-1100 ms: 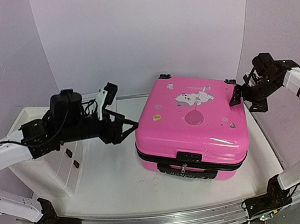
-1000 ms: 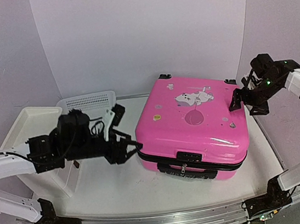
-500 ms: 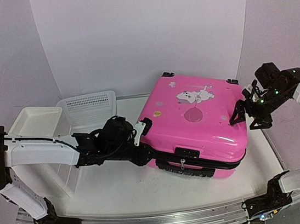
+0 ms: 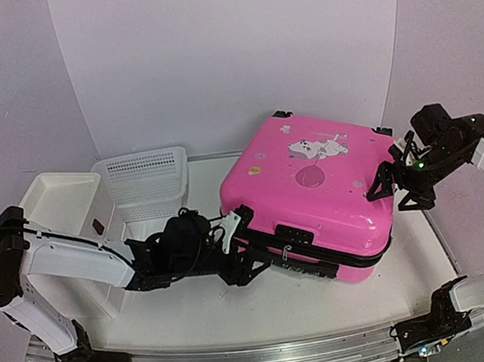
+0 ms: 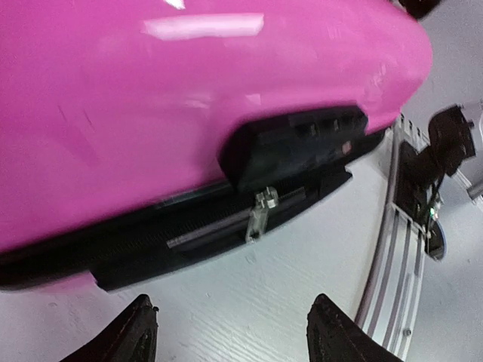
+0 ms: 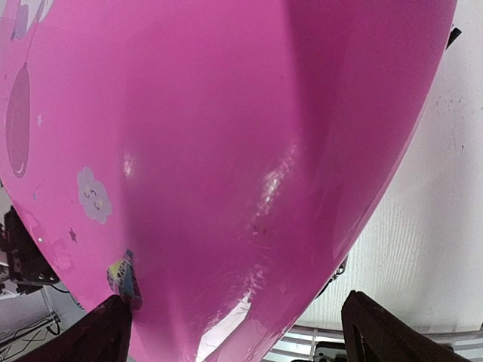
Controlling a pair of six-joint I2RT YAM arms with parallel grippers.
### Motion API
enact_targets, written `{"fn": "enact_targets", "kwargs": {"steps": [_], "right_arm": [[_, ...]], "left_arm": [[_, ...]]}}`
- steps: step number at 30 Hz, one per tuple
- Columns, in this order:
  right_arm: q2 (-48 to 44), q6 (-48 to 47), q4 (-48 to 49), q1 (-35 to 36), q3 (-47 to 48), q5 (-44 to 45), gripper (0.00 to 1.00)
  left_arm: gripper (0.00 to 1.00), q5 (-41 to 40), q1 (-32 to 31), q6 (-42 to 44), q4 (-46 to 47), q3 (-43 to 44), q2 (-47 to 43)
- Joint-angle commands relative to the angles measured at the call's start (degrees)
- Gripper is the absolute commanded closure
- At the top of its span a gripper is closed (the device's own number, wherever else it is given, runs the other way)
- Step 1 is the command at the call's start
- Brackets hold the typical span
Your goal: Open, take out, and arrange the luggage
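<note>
Luggage (image 4: 314, 189): glossy pink hard shell, sticker face up, on the white table (image 4: 187, 309), right of centre. Black lock block (image 5: 294, 139) and metal zipper pull (image 5: 259, 215) on the near edge.

Left gripper (image 4: 250, 253): low at the near-left edge, fingers spread apart, only bare table between them. Zipper pull just beyond the tips, touching neither.

Right gripper (image 4: 384, 187): at the right edge, fingers spread wide, pink shell filling the space ahead of them. Contact with the shell impossible to tell.

White mesh basket (image 4: 144, 180) and white drawer unit (image 4: 62, 205): far left, apart from the luggage.

Hidden or unclear: underside out of sight; zipper line partly covered by the left arm from above; shell blurred in the left wrist view; sticker detail too small to read.
</note>
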Motion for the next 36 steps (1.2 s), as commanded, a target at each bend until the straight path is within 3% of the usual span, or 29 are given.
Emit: {"fn": "enact_targets", "kwargs": {"steps": [1,5,12,21,32,36], "right_arm": [[-0.62,-0.47,1.62,0.12,-0.26,-0.54,0.02],[-0.46,-0.75,1.86,0.16,-0.06,-0.73,0.02],[-1.27,-0.76,1.92,0.13,-0.76,-0.67,0.02],[-1.78,-0.65,1.93,0.18,-0.76,-1.11,0.02],[-2.09,-0.54,1.89,0.19,-0.76,-1.28,0.02],[-2.09,-0.5,1.9,0.19,-0.77,-1.2,0.02]], "left_arm": [[0.33,7.31,0.16,3.74,22.88,-6.47,1.57],[0.39,11.47,0.16,6.01,34.31,-7.69,7.85],[0.42,10.76,0.07,11.36,55.58,-10.04,18.45],[0.52,10.3,-0.51,12.83,55.71,-7.93,19.16],[0.53,4.46,-0.7,9.04,51.8,-4.57,22.35],[0.6,5.41,-0.72,8.42,48.72,-2.03,23.44]]}}
